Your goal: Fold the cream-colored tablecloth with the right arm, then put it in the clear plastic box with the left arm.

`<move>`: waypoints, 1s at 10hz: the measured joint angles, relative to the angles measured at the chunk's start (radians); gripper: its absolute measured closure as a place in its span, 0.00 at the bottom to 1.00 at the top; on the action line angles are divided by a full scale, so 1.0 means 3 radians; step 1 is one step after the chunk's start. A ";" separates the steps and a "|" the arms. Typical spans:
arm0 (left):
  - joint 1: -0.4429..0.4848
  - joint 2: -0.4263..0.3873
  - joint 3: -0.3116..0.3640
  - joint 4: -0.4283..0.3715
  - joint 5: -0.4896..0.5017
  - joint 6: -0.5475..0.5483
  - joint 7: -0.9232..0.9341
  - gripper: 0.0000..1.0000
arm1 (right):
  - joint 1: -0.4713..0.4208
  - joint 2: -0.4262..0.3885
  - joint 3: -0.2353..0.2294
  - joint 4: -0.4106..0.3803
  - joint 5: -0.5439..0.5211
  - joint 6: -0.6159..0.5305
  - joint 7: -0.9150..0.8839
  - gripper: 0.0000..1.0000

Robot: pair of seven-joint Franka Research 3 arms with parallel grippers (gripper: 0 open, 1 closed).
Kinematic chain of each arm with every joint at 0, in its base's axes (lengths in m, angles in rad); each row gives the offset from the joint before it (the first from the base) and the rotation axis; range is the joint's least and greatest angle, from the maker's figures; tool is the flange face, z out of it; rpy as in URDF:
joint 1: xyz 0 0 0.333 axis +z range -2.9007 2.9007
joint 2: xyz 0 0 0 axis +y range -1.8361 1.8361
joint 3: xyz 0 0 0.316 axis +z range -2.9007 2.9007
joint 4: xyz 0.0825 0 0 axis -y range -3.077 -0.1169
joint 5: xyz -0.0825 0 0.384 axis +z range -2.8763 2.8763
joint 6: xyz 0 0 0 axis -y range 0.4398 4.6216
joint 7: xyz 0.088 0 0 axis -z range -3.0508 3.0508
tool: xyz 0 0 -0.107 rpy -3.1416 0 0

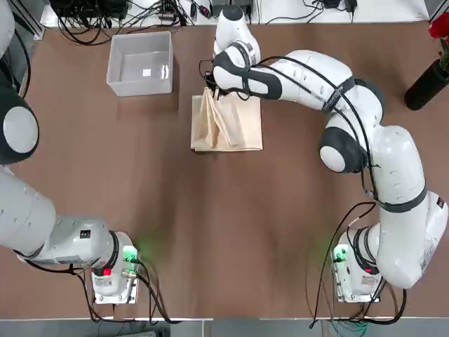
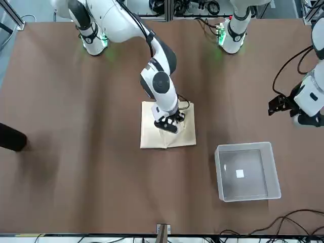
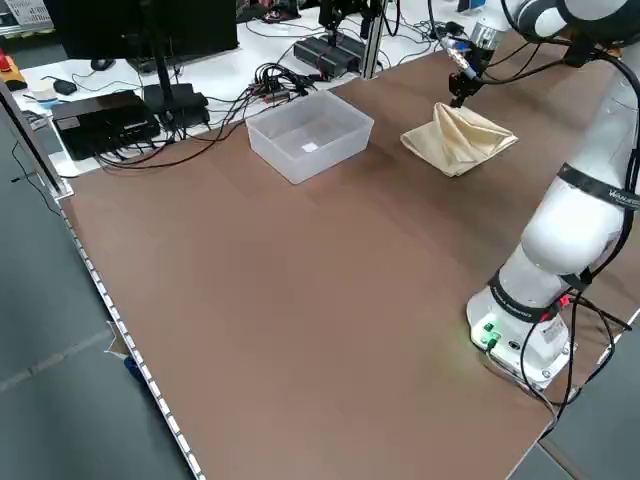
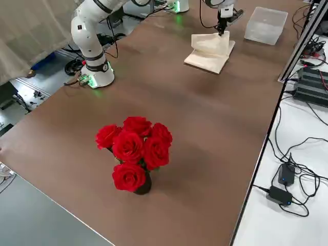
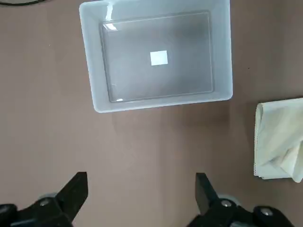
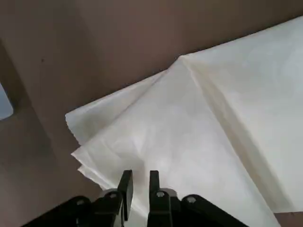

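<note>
The cream-colored tablecloth (image 1: pixel 228 126) lies part-folded at the far middle of the table, one layer pulled up into a ridge (image 3: pixel 462 128). My right gripper (image 1: pixel 210 92) is over the cloth's far left corner and part open above the fabric; in the right wrist view its fingers (image 6: pixel 126 185) are apart over the cloth (image 6: pixel 189 137). The clear plastic box (image 1: pixel 140 63) stands to the cloth's left with nothing in it, also seen as the box (image 5: pixel 156 56) below my left gripper (image 5: pixel 141 189), which hovers open at the table's left side.
A dark vase of red roses (image 4: pixel 134 151) stands at the table's right edge, the vase (image 1: pixel 425 84) far from the cloth. Cables and power gear (image 1: pixel 126 10) line the far edge. Bare brown tabletop (image 1: pixel 231 225) stretches between the cloth and the arm bases.
</note>
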 joint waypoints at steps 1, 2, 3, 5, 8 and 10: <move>0.0000 0.0000 0.0000 0.0000 0.0000 0.0000 0.0000 0.00 | 0.0000 -0.0001 0.0000 0.0010 0.0000 0.0013 0.0024 0.78; -0.0001 0.0001 0.0000 0.0000 0.0000 0.0000 0.0000 0.00 | -0.0003 -0.0003 -0.0001 0.0042 0.0000 0.0012 0.0062 0.78; -0.0004 0.0001 -0.0002 0.0000 0.0000 0.0000 0.0000 0.00 | -0.0019 -0.0017 -0.0009 0.0073 0.0000 -0.0036 0.0073 0.78; -0.0005 0.0001 -0.0002 0.0000 0.0000 0.0000 0.0000 0.00 | -0.0143 -0.0094 -0.0034 0.0126 -0.0034 -0.0428 0.0051 0.78; -0.0007 0.0002 -0.0002 0.0000 0.0000 0.0000 0.0000 0.00 | -0.0469 -0.0329 -0.0043 0.0159 -0.0087 -0.0884 -0.0333 0.77; -0.0016 0.0009 -0.0006 -0.0007 0.0000 -0.0001 0.0001 0.00 | -0.0752 -0.0569 -0.0047 0.0181 -0.0096 -0.1219 -0.0716 0.77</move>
